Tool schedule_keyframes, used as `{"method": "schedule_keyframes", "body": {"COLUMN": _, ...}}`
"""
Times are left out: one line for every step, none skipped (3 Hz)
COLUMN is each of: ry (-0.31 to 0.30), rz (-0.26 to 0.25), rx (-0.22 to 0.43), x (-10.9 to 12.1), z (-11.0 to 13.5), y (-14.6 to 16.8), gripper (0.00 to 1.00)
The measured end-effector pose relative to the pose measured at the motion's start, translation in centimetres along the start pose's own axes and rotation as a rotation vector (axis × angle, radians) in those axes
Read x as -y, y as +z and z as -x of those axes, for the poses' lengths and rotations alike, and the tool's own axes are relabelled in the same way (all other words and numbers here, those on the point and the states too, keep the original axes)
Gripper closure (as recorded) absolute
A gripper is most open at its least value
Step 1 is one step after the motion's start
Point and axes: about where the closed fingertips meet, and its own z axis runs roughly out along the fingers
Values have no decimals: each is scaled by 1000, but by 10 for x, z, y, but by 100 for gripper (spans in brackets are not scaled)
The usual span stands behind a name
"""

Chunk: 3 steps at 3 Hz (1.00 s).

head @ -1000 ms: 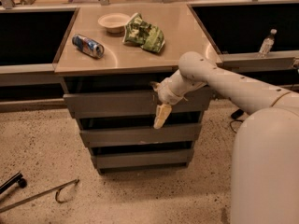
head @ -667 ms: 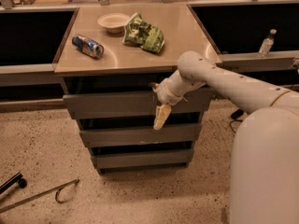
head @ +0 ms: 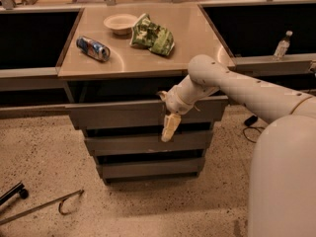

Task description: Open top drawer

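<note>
gripper (head: 170,127) mid-frame at lower edge of top drawer (head: 118,115), slight shift toward the camera from a second ago, so some pull progress; can't tell claw state.

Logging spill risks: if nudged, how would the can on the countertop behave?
The can lies on its side, so it would probably roll rather than slide. The countertop looks smooth with no visible lip, so it might run off. The gripper hangs at the top drawer front, away from it.
</note>
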Motion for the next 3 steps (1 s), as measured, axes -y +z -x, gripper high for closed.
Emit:
{"method": "schedule_keyframes", "body": {"ry": 0, "rz": 1, "rx": 0, "x": 0, "z": 0, "y": 0, "gripper": 0}}
{"method": "schedule_keyframes", "body": {"ry": 9, "rz": 14, "rx": -7, "x": -3, "z": 0, "y": 2, "gripper": 0}}
{"method": "schedule_keyframes", "body": {"ry": 54, "rz": 31, "rx": -16, "x": -22, "z": -4, "y": -4, "gripper": 0}}
